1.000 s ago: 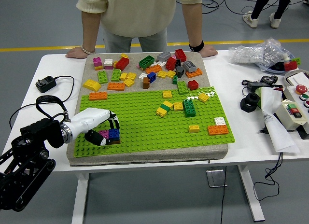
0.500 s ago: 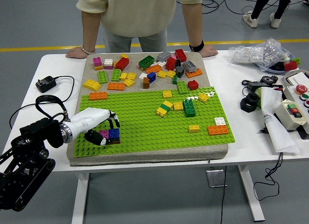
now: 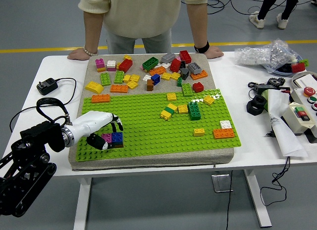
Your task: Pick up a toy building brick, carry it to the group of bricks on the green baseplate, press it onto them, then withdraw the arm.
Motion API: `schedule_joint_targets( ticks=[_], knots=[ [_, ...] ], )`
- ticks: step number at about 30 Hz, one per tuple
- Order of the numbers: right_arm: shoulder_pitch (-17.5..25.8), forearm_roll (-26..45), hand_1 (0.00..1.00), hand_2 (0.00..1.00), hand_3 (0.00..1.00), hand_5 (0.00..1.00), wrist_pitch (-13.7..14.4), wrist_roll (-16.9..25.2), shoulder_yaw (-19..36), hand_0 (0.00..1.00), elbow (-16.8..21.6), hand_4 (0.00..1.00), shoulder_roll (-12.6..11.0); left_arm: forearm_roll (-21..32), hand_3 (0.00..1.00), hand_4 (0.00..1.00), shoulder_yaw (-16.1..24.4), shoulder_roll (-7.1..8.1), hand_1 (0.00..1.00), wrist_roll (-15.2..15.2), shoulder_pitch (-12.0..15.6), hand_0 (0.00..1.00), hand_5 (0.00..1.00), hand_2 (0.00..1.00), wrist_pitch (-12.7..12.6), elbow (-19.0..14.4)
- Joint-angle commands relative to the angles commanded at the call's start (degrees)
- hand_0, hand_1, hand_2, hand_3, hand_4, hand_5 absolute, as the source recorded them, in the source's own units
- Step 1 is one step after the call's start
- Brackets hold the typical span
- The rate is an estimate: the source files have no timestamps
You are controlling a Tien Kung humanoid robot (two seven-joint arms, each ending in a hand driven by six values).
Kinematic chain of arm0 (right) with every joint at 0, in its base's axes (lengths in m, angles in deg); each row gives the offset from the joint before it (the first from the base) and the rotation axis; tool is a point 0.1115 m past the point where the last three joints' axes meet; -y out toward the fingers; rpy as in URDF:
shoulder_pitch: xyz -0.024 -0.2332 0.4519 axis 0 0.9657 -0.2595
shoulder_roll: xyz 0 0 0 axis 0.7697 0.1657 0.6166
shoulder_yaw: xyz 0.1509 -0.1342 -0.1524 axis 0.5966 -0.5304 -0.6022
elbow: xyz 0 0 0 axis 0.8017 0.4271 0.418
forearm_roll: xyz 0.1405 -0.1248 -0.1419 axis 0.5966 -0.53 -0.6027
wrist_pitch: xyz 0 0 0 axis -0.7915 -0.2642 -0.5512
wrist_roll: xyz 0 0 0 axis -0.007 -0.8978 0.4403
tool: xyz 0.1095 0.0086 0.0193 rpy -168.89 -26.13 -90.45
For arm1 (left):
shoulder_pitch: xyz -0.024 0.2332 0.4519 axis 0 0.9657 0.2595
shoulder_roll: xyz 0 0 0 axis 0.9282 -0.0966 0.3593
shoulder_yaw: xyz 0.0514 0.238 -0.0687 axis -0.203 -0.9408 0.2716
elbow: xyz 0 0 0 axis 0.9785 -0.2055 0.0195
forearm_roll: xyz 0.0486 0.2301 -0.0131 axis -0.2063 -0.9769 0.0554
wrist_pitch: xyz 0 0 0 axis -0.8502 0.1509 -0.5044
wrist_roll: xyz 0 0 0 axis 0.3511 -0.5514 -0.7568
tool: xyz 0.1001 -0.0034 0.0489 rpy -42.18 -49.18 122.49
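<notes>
My left hand [image 3: 108, 132], white with dark fingertips, lies over the near-left corner of the green baseplate [image 3: 153, 133]. Right beside it a small group stands on the plate: a magenta brick [image 3: 106, 138] and a blue brick [image 3: 117, 137] side by side. The thumb sits low against the magenta brick's left side. The fingers [image 3: 118, 124] are raised and spread just behind the blue brick, holding nothing. My right arm is out of sight.
Several loose bricks [image 3: 148, 71] lie on the grey mat behind the baseplate. More bricks stand mid-plate [image 3: 182, 110] and at its right [image 3: 224, 132]. A person stands at the far edge, hands [image 3: 79, 53] resting on the table. A charger [image 3: 47, 86] lies left, clutter [image 3: 287, 106] right.
My left hand's fingers, curled down over the blue brick a second ago, have lifted off it and spread. The arm and bricks stay in place.
</notes>
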State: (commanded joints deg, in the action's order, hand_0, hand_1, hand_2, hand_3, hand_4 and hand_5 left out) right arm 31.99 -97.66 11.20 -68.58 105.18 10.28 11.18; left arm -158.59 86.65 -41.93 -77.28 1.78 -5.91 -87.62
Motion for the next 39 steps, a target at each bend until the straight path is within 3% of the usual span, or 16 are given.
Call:
schedule_joint_targets(
  ticks=[21, 27, 28, 39],
  knots=[
    [0.0, 0.0, 0.676, 0.718, 0.737, 0.683, 0.0, 0.0, -0.1, 0.761, 0.0, 0.998, 0.1, 0.1, 0.690, 0.863, 0.1, 0.05, 0.761, -0.1, -0.1, 0.774, 0.023, 0.561, -0.1, 0.1],
    [0.0, 0.0, 0.676, 0.718, 0.737, 0.683, 0.0, 0.0, 0.0, 0.761, 0.0, 0.998, 0.1, 0.2, 0.721, 0.877, 0.2, 0.05, 0.763, -0.1, -0.1, 0.777, 0.029, 0.568, 0.0, 0.1],
    [0.0, 0.0, 0.676, 0.718, 0.737, 0.683, 0.0, 0.0, 0.0, 0.761, 0.0, 0.998, 0.1, 0.3, 0.818, 0.919, 0.3, 0.03, 0.774, -0.1, -0.1, 0.786, 0.047, 0.613, 0.0, 0.2],
    [0.0, 0.1, 0.676, 0.718, 0.737, 0.683, 0.0, 0.0, 0.0, 0.761, 0.0, 0.998, 0.0, 0.4, 0.830, 0.936, 0.5, 0.04, 0.782, 0.1, -0.2, 0.793, 0.055, 0.651, -0.2, 0.2]
  ],
)
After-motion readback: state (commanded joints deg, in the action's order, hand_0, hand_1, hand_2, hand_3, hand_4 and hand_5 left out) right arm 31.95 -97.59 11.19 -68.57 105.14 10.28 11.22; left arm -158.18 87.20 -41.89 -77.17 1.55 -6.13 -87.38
